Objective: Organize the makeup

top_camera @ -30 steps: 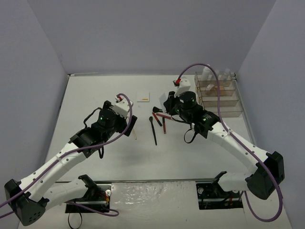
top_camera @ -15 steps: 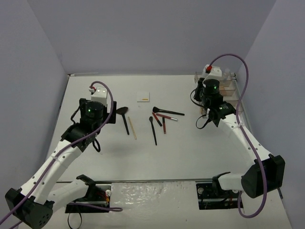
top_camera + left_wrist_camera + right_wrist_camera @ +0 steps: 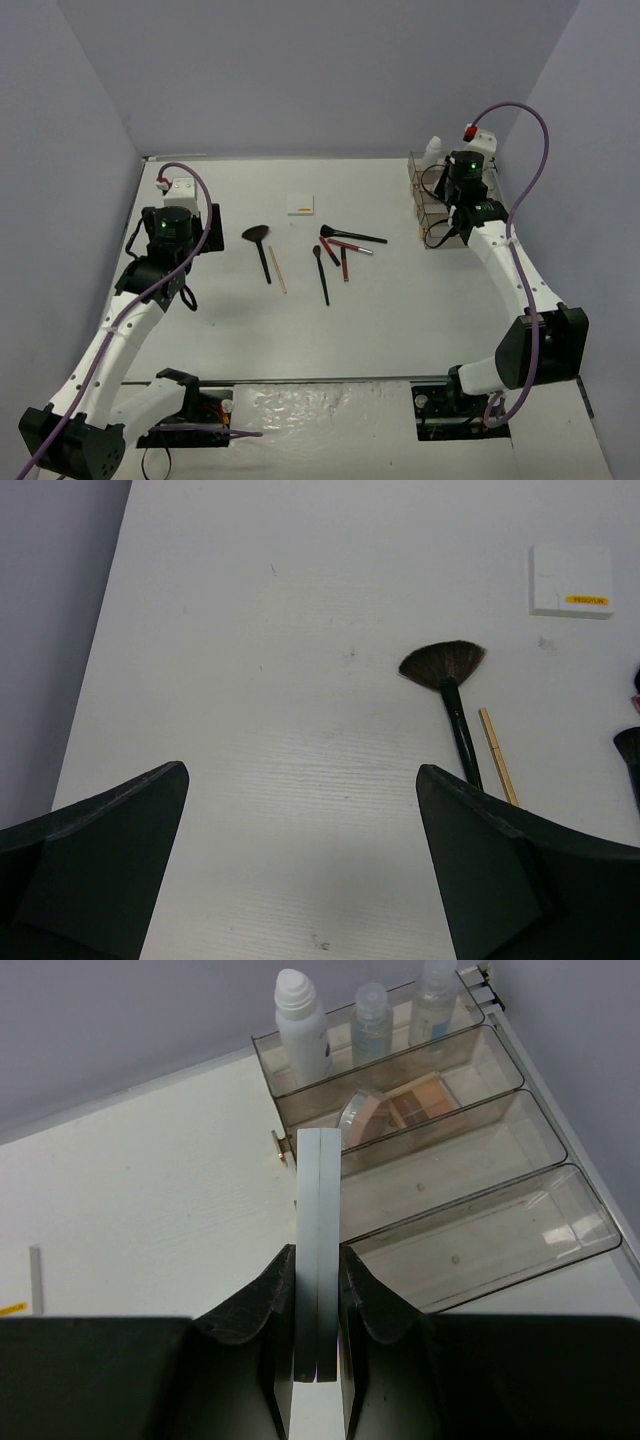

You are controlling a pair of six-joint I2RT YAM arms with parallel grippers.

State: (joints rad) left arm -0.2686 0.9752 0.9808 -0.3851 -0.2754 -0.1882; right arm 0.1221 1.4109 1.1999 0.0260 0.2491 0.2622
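White square pads stand on edge, pinched between the narrow jaws of the right gripper, close by the clear organizer. Left gripper gapes wide above the table, with a black fan brush lying near it.

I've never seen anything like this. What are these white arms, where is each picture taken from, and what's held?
These are two robot arms bolted to a table, each ending in a two-finger gripper. One picture looks down from above; the other two come from a camera on each wrist. The left gripper is open and empty; its camera sees a fan brush, a tan pencil and a square white pad. More brushes and red pencils lie mid-table. The right gripper pinches thin white pads near a clear organizer holding bottles and a brown palette.
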